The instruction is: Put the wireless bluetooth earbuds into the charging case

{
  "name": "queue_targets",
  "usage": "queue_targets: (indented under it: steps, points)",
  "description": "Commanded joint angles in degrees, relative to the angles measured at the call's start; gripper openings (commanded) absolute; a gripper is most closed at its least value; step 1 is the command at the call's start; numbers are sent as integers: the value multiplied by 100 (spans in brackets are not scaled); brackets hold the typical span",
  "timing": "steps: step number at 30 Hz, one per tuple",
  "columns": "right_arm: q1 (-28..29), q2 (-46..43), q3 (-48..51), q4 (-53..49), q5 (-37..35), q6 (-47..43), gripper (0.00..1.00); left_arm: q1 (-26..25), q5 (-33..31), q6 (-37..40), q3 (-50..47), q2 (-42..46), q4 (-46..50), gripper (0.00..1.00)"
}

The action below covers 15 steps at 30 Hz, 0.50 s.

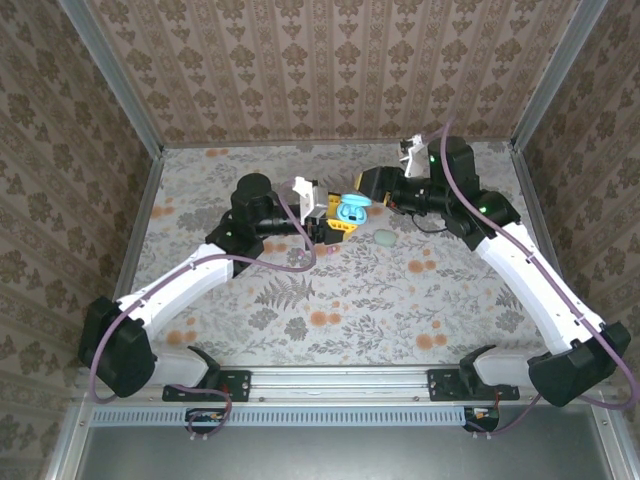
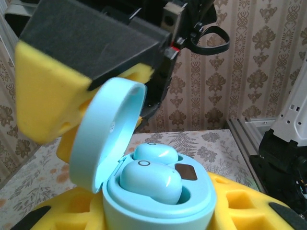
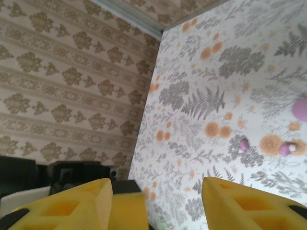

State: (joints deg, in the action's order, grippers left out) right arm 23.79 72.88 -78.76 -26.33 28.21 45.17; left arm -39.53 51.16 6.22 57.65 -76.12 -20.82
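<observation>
Over the floral worktop (image 1: 300, 320), the left hand (image 1: 335, 222) is being held clenched on the light-blue charging case (image 2: 158, 208), which is being gripped from both sides. The right hand (image 3: 158, 201) is being held released just beside the case, its fingers spread with nothing between them. The case lid (image 2: 105, 129) is standing raised. Two blue earbuds (image 2: 151, 179) are sitting in the case's wells. Two pink earbuds (image 3: 244, 145) are lying apart on the worktop.
</observation>
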Motion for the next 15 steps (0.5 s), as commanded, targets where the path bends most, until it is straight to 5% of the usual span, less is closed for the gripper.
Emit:
queue_targets:
  steps: [1,6,15]
  points:
    - [27,-336,211,16,480,-68,55,-43,-253,-159,145,-30,-324,33]
    - [5,-872,893,363,644,55,57,-43,-307,-576,174,-181,-808,34]
    - [-290,-1101,1906,2352,1622,1552,69,-39,-109,-865,247,-322,-1234,35]
